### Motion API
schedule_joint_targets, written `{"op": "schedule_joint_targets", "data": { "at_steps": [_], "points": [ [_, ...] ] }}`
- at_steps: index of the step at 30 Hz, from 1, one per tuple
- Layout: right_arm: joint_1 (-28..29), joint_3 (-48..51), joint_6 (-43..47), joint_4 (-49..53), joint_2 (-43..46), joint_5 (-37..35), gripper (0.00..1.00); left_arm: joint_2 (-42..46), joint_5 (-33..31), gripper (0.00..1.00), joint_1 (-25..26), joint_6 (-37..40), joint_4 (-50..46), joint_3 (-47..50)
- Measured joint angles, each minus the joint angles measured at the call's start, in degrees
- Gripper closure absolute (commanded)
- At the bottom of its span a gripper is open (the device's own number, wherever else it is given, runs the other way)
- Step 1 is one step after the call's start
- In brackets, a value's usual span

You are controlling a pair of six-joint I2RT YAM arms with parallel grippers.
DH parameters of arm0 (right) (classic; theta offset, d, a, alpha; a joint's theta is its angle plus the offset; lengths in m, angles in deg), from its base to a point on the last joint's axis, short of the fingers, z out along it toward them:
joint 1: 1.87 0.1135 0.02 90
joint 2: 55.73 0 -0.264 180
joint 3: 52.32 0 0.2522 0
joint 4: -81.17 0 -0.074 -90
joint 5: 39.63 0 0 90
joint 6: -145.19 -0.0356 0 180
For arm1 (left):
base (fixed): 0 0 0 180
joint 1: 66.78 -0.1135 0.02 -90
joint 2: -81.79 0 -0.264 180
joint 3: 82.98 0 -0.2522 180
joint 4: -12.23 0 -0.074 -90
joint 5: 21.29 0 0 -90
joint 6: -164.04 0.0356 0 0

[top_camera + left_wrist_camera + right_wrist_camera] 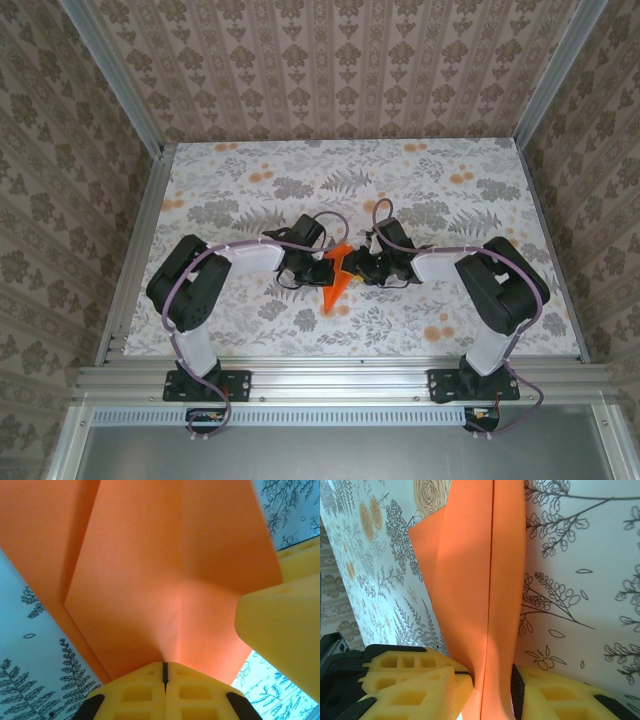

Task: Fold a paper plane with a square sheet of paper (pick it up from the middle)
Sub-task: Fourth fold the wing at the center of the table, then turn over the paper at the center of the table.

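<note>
Mid-fold, both arms meeting at the centre of the floral table [250, 190]. The square sheet of paper [337, 278] is no longer flat: it is already creased into a narrow pointed shape, held by the left gripper, with its tip hanging toward the near edge in the top view. Whether the tip touches the table is unclear. Left gripper [165, 672] is closed, yellow foam pads pressed together on the paper's edge, and the orange sheet [170, 570] fans out above them with a centre crease and a side flap visible. A yellow pad of the right gripper [280, 620] sits against the sheet at the right of that view. Right gripper [490, 680] has one pad on each side of the folded strip [480, 580] and is part open around it, with a long straight crease running up the middle. In the top view the left gripper [322, 268] and right gripper [358, 268] are almost touching. Judged step: setting or sharpening a lengthwise fold, wings probably still to do. The next move likely needs one gripper to keep its hold while the other grips a flap. The paper is thin, so a pull could slip or tear it.
</note>
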Motion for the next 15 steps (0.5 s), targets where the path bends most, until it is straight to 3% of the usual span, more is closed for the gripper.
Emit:
{"op": "schedule_joint_targets", "data": {
  "at_steps": [9,15],
  "points": [
    [0.0,0.0,-1.1,-4.6,-2.8,1.6,0.68,0.2,1.6,1.00,-0.1,-1.1,3.2,1.8],
    [0.0,-0.4,-1.4,-6.5,-4.3,2.8,0.77,1.5,1.9,1.00,-0.7,-1.9,4.5,3.5]
  ]
}}
